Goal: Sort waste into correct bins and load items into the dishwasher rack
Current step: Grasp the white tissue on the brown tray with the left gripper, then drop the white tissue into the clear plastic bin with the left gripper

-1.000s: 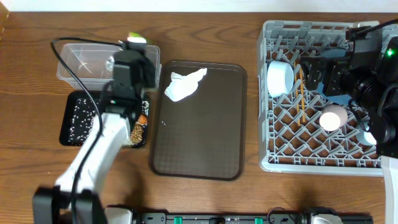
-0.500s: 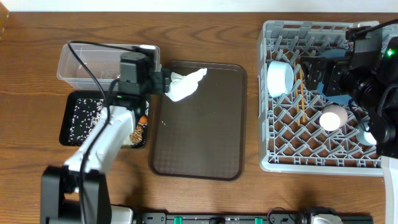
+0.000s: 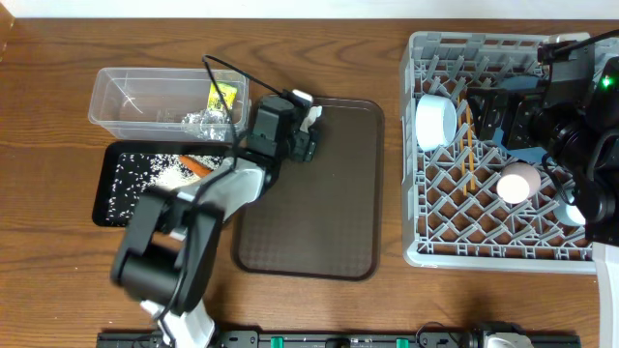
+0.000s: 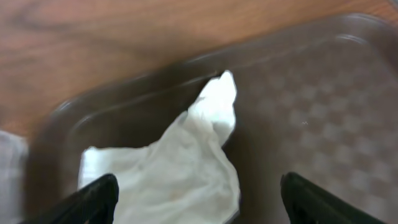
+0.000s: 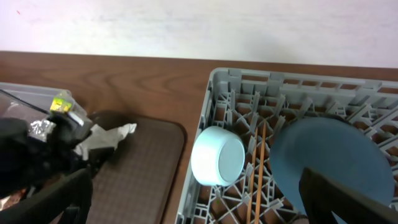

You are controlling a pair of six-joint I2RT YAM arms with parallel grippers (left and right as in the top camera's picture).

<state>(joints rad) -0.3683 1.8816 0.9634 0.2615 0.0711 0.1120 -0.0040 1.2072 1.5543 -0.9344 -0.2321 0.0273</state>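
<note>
A white crumpled paper (image 4: 180,168) lies on the flat brown plastic tray (image 4: 311,118), between the left gripper (image 4: 196,200)'s wide-spread black fingers (image 4: 93,199).

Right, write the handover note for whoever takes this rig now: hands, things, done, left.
Left hand: open, over the white crumpled paper on the flat brown serving tray, not gripping it.
Right hand: open, empty, above the large grey plastic rack.
Done: crumpled silver foil and yellow-green sachet in the clear plastic tub; white rice grains and thin orange carrot stick in the shallow black tray; small light-blue cup, small pink cup, thin wooden chopsticks and dark-blue round plate in the rack.
Left: bin the paper. White bowl and brown food lump are not clearly in view: check.
</note>
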